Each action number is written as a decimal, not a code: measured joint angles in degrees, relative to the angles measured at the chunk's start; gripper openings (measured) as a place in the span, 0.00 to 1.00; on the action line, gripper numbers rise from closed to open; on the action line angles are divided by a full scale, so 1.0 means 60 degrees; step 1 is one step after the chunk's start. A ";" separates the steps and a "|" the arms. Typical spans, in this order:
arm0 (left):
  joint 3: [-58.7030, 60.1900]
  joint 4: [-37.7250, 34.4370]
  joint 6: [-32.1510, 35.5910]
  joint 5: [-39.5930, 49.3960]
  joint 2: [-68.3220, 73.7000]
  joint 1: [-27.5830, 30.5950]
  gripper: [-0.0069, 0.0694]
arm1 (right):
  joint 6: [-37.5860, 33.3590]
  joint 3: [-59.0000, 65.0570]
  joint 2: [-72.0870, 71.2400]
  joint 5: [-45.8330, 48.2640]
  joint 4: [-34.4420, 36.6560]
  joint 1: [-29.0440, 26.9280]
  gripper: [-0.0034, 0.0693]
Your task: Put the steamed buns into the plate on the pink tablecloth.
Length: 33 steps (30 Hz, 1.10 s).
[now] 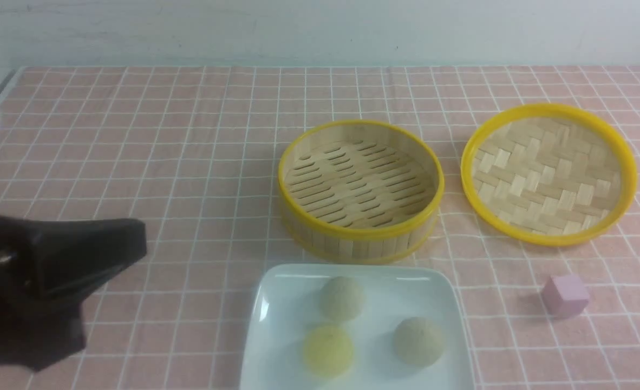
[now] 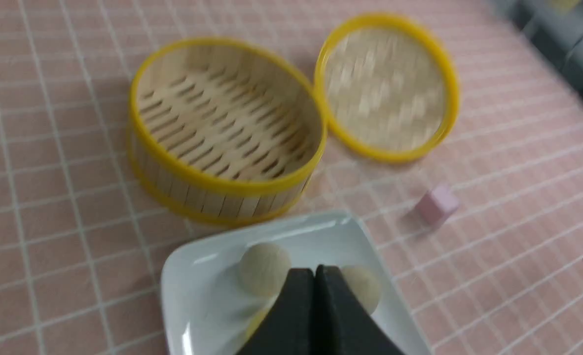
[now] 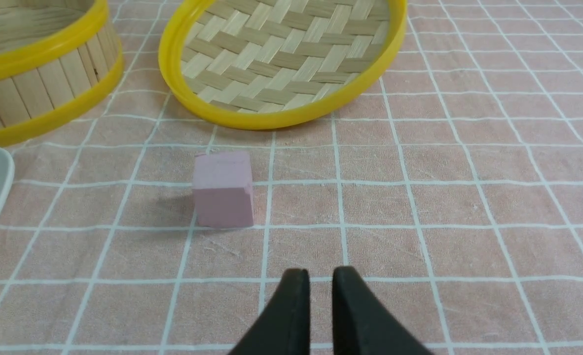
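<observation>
a plain pale wall [image 1: 320, 30] runs along the far edge of the table, whitish with a faint blue-grey cast and no marks that can be made out. the light is soft and even, casting only weak shadows. in the left wrist view a dark, blurred shape [image 2: 563, 44] sits beyond the table's edge, too unclear to name.

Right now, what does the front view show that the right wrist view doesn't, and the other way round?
Only the front view shows the three steamed buns on the plate, the steamer's empty floor, and the left tool. Only the right wrist view shows the right tool, slightly parted, holding nothing. Both show the lid, pink cube and pink tablecloth.
</observation>
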 joint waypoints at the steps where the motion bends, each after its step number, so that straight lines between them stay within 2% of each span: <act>1: 0.0390 0.0000 -0.0089 -0.0533 -0.0343 0.0000 0.09 | 0.0000 0.0000 0.0000 0.0000 0.0000 -0.0007 0.13; 4: 0.1078 0.0279 -0.0129 -0.1209 -0.0800 0.0000 0.09 | 0.0000 0.0000 0.0000 0.0000 0.0000 -0.0007 0.14; 11: 0.1328 0.0770 -0.0185 -0.0626 -0.0811 0.0000 0.11 | 0.0000 0.0000 0.0000 0.0010 0.0000 -0.0007 0.15; 24: 0.1923 0.1410 0.0028 -0.0693 -0.0876 0.0220 0.13 | 0.0000 0.0000 0.0000 0.0010 0.0000 -0.0007 0.18; 26: 0.2453 0.1416 0.0309 -0.0766 -0.1056 0.0667 0.13 | 0.0000 0.0000 0.0000 0.0010 0.0000 -0.0007 0.18; 28: 0.3237 0.1180 0.0716 -0.1124 -0.1600 0.1736 0.13 | 0.0000 0.0000 0.0000 0.0010 0.0000 -0.0007 0.19; 29: 0.3383 0.1148 0.0805 -0.1221 -0.1661 0.1838 0.13 | 0.0000 0.0000 0.0000 0.0010 0.0000 -0.0007 0.19; 31: 0.4266 0.0744 0.1592 -0.1932 -0.2578 0.3281 0.14 | 0.0000 0.0000 0.0000 0.0010 0.0000 -0.0007 0.19; 33: 0.4980 0.0566 0.2159 -0.2280 -0.3208 0.4281 0.14 | 0.0000 0.0000 0.0000 0.0010 0.0000 -0.0007 0.20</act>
